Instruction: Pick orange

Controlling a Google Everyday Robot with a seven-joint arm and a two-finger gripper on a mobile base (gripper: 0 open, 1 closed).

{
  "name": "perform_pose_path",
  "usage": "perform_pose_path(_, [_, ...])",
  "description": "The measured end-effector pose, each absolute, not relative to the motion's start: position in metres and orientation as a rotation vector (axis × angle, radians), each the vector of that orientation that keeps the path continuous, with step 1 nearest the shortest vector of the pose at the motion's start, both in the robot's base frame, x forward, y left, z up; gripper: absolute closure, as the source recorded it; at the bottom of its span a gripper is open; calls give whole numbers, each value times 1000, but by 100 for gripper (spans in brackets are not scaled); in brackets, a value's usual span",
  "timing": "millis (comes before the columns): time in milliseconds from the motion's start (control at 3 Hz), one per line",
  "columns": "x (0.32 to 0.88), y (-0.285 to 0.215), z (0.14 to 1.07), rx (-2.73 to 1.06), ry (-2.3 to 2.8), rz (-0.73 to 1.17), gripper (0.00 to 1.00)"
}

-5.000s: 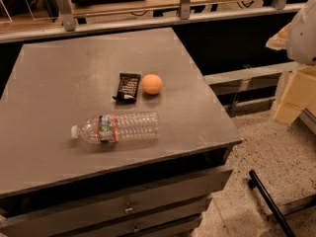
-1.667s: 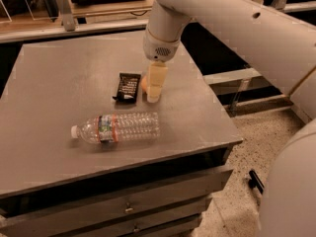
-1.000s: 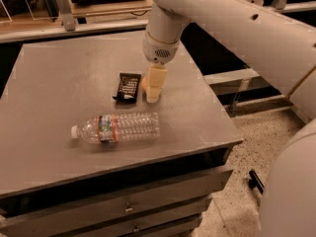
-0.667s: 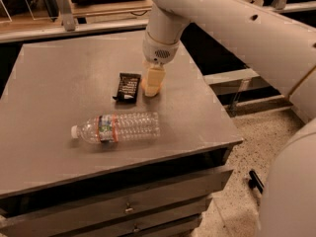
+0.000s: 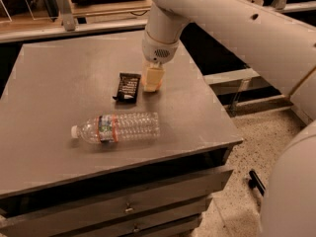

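The orange (image 5: 157, 87) is almost wholly covered by my gripper (image 5: 152, 82); only a sliver of orange skin shows at its lower right edge. The gripper points down at a slant on the tabletop (image 5: 59, 83), just right of the dark snack bar (image 5: 127, 86), and its cream fingers (image 5: 149, 76) are closed around the orange. The white arm comes in from the upper right.
A clear plastic bottle (image 5: 117, 127) lies on its side in front of the snack bar, cap to the left. The table's right edge (image 5: 217, 107) drops to a speckled floor. A rail and shelf (image 5: 98, 14) run along the back. Drawers sit below the front edge.
The arm came in over the table and lowered onto the orange. In the last second the fingers have drawn narrower around it and sit slightly higher.
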State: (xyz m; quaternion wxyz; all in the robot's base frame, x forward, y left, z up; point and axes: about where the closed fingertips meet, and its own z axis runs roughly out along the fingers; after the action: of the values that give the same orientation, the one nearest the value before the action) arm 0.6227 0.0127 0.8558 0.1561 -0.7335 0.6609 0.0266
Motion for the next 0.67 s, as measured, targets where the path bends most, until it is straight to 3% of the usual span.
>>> perform_pose_path(333, [614,7,912,-1991,1776,62,100])
perform_pose_path(667, [605,1,949,-1914,1685,91,100])
